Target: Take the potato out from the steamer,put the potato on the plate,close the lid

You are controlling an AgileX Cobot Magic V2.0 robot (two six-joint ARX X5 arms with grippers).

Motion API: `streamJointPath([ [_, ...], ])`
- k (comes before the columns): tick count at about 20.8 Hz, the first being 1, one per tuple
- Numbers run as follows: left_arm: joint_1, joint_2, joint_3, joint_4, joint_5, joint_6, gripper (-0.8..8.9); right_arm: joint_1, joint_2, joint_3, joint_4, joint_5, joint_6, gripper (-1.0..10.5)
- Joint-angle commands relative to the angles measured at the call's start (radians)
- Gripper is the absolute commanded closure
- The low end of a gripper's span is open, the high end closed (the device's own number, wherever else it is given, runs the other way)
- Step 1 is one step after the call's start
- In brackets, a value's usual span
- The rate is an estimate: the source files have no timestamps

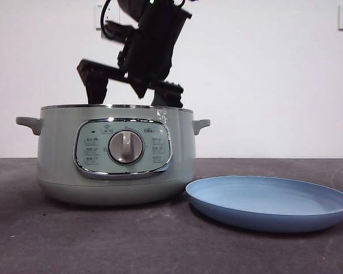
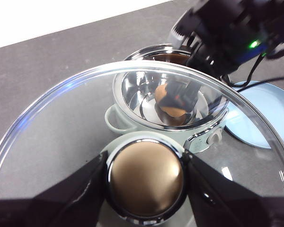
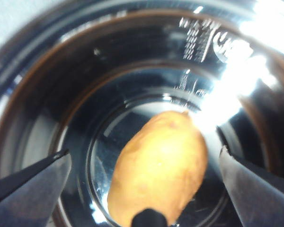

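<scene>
The potato (image 3: 158, 165) lies on the shiny floor of the steamer (image 1: 63, 165), near the middle, with bare metal all around it up to the curved wall. The right gripper (image 3: 142, 182) reaches down past the pot's rim; its jaws are spread wide, one on each side of the potato, neither touching the skin. In the front view this arm comes in dark from above, its fingers dipping behind the steel edge of the open pot.

The left gripper (image 2: 146, 176) holds the lid (image 2: 61, 123) up and off to the side of the pot, jaws pinching the knob (image 2: 146, 177) between them. Through the glass the open pot and the other arm show below.

The plate (image 1: 268, 202) sits on the dark table (image 1: 74, 240) just beside the steamer's base, its near rim close to the pot but apart from it.
</scene>
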Motion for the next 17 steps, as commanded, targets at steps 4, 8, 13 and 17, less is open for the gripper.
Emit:
streamJointPath([
  [4,0.004,-0.01,0.013,0.042,0.008,-0.006,8.26,0.003,0.045,0.002,0.012,0.027,-0.007,3.5],
  [8,0.004,-0.01,0.013,0.042,0.009,-0.006,8.26,0.004,0.053,0.002,-0.003,0.026,-0.003,5.2],
  [13,0.004,-0.01,0.013,0.042,0.01,-0.006,8.26,0.004,0.057,0.002,-0.023,0.019,-0.003,8.5],
  [17,0.004,-0.01,0.013,0.042,0.009,-0.006,8.26,0.004,0.047,0.002,-0.021,0.021,-0.004,9.6],
])
